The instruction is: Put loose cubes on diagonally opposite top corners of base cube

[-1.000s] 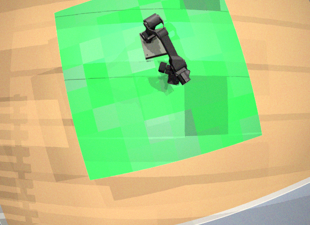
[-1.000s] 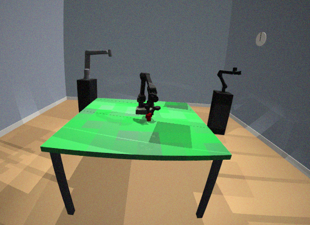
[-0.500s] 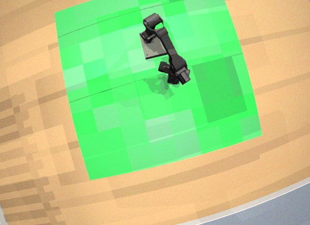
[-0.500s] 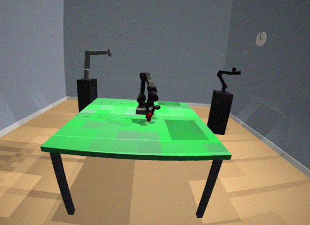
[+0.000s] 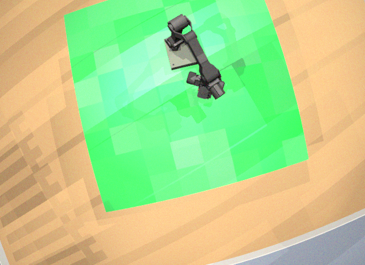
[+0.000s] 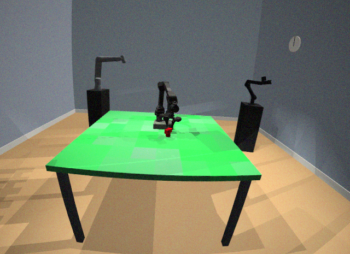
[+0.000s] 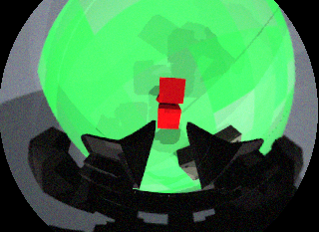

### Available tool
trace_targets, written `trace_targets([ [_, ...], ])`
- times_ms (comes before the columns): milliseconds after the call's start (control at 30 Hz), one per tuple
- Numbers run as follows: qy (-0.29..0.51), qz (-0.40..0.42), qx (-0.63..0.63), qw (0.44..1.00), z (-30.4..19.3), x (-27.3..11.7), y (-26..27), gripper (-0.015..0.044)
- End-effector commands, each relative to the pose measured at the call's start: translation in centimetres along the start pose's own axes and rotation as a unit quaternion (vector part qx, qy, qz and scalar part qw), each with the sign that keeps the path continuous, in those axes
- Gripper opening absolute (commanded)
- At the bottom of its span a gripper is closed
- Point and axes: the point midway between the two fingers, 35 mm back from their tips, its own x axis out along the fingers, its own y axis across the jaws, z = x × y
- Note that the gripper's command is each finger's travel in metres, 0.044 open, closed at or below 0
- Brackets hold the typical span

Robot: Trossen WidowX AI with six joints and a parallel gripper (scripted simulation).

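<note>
The green table spreads below my pincer. Only the exterior view shows two black pedestals, one beyond me on either side. From the top, my own arm shows, but no red cubes. My wrist view separates two red faces, the farther and nearer, just past my fingertips; I'm spread partway, pinching nothing. I can't distinguish the base cube.

One view looks down over the table; another faces its front from farther back; the wrist's looks past the fingers.
</note>
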Motion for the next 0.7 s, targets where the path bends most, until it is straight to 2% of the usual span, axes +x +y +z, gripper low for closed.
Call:
trace_targets([
  [0,-0.004,0.005,0.001,1.0,0.2,-0.8,0.2,0.0205],
  [667,-0.004,0.005,0.001,1.0,0.1,-3.1,0.2,0.0205],
])
